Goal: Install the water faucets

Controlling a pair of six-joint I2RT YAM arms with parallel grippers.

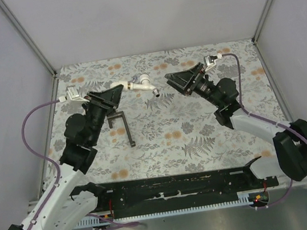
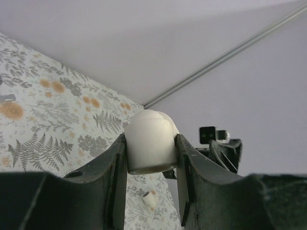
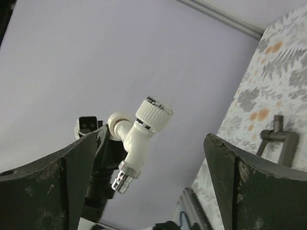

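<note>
My left end effector (image 1: 116, 91) pinches the water faucet (image 1: 137, 84) above the tabletop (image 1: 203, 136), my right end effector (image 1: 170, 80) spread wide beside it, so I'd centre the right on the ribbed cap (image 3: 154, 111) before closing.

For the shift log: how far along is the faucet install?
Not done yet: the faucet hangs together, knob and metal tip on. In hand: the left end effector clamps its white end; the right end effector stands open beside it. Left: the T-shaped tool lies untouched.

A dark T-shaped tool (image 1: 127, 130) lies on the floral tablecloth (image 1: 203, 136).
</note>
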